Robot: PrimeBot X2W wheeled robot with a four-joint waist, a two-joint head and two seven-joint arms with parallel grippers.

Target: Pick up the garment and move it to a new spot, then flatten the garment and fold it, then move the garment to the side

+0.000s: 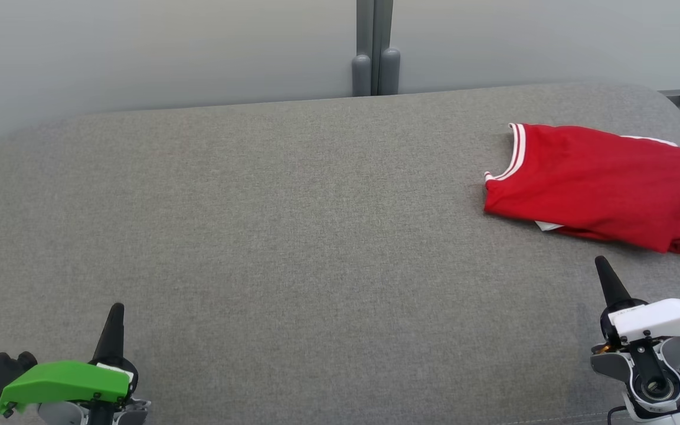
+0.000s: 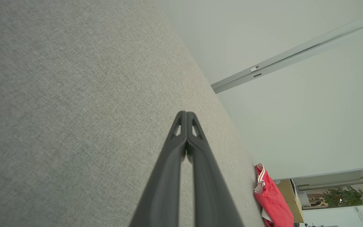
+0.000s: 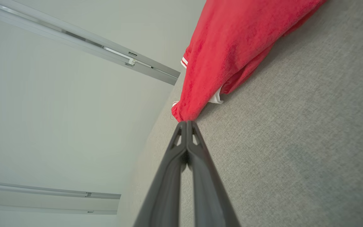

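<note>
head view: garment [image 1: 600,186] beyond end effector [image 1: 602,264]

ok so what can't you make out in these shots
- red garment: its right corner is cut off by the head view's edge, and the top layer hides the folds beneath.
- white patch under it, head view: too little shows to name.
- plant, left wrist view: too small and blurred for detail.

Left gripper [image 1: 117,308] and right gripper [image 1: 601,264] both sat low, clamped closed.
Left one was at the lower left under its green wrist cover [image 1: 62,381], dark fingers pointing straight up, touching tip to tip. Right one was at the lower right under a white wrist cover [image 1: 664,316], fingers leaning a bit left, pressed together too.
</note>
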